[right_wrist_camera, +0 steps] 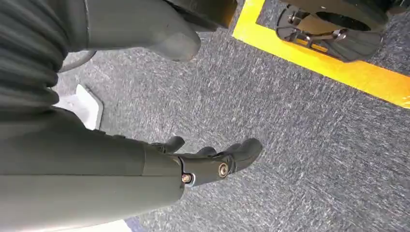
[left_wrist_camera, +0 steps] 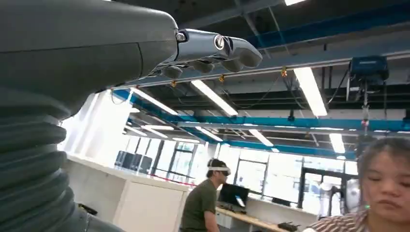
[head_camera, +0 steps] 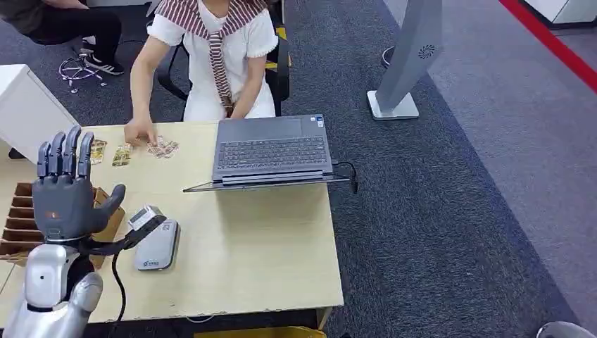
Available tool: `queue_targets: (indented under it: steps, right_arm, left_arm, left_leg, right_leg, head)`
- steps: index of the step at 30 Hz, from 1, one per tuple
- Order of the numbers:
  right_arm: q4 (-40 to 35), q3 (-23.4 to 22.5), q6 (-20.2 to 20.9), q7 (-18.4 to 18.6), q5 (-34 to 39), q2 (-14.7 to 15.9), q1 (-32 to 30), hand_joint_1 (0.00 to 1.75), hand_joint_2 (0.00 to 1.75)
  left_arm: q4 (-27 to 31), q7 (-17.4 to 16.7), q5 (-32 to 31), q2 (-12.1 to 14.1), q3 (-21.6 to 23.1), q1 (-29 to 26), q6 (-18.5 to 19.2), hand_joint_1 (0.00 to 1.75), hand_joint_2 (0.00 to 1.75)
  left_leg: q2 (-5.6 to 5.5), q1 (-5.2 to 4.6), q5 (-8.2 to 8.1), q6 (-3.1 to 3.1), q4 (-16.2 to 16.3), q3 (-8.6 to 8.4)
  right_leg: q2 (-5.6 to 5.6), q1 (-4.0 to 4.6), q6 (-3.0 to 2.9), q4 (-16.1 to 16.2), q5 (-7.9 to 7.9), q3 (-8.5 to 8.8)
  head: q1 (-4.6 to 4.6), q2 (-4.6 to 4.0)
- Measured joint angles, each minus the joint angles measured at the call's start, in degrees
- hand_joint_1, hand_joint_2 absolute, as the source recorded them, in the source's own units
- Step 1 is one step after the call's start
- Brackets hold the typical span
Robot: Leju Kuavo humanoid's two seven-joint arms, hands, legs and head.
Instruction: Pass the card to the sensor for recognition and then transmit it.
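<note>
Our left hand (head_camera: 67, 189) is raised, fingers spread, holding nothing. The cards (head_camera: 162, 147) lie across the desk (head_camera: 267, 246) under the person's hand (head_camera: 139, 132); the card reader (head_camera: 156, 244) waits nearby. Our right hand (right_wrist_camera: 212, 162) hangs empty. We judge nothing is scanned yet.

An open laptop (head_camera: 273, 151) is sitting on the wooden table (head_camera: 260, 246). A seated person (head_camera: 215, 56) is facing it. A grey stand (head_camera: 408, 63) is standing on carpet.
</note>
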State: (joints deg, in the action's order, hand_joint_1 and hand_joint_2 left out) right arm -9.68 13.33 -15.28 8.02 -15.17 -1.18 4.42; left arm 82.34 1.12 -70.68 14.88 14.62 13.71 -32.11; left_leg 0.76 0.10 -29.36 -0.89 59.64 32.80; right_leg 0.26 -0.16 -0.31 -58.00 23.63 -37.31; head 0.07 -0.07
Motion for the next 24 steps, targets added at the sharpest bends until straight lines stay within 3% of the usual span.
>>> queue_targets:
  steps: [5,7,11,18,24]
  right_arm:
    - [0.00,-1.57,-1.00,-0.46,1.70,0.00,-0.82,0.00,1.75]
    - [0.00,-2.21,-1.49,-0.44,1.84,0.00,-1.24,0.00,1.75]
    - [0.13,-3.23,-1.59,-0.35,2.58,0.09,-2.20,0.00,1.75]
    - [0.26,-3.61,-1.46,-0.04,2.51,0.09,-2.58,0.00,1.75]
    - [0.31,-3.60,-1.44,0.09,2.40,0.09,-2.58,0.00,1.75]
  left_arm:
    - [8.03,2.71,1.29,0.04,-2.35,-13.16,-4.33,0.00,1.75]
    - [10.53,2.71,0.65,0.18,-3.94,-19.23,-3.89,0.00,1.75]
    - [12.93,0.89,-1.62,0.35,-5.92,-26.83,0.46,0.00,1.75]
    - [13.55,-5.40,-2.95,0.28,-8.44,-31.33,8.40,0.00,1.75]
    - [12.93,-6.43,-2.97,0.26,-11.25,-31.48,10.63,0.00,1.75]
  left_leg:
    - [0.21,-0.01,-0.16,-0.17,-0.01,-0.08]
    - [0.22,-0.01,-0.22,-0.16,-0.01,-0.11]
    - [0.00,0.00,-0.27,-0.23,-0.01,-0.02]
    - [-0.03,0.00,-0.29,-0.26,-0.01,-0.02]
    - [-0.07,0.00,-0.28,-0.26,0.00,-0.04]
  right_leg:
    - [0.11,0.01,-0.02,0.00,0.16,0.00]
    - [0.12,0.00,0.00,0.00,0.24,-0.01]
    - [-0.03,0.02,0.06,0.00,0.36,0.01]
    - [-0.07,0.00,0.08,0.01,0.36,0.03]
    - [-0.11,0.00,0.07,0.00,0.34,0.06]
  head:
    - [0.04,-0.02]
    - [-0.04,-0.02]
    - [0.00,0.00]
    - [0.02,-0.02]
    - [0.00,0.00]
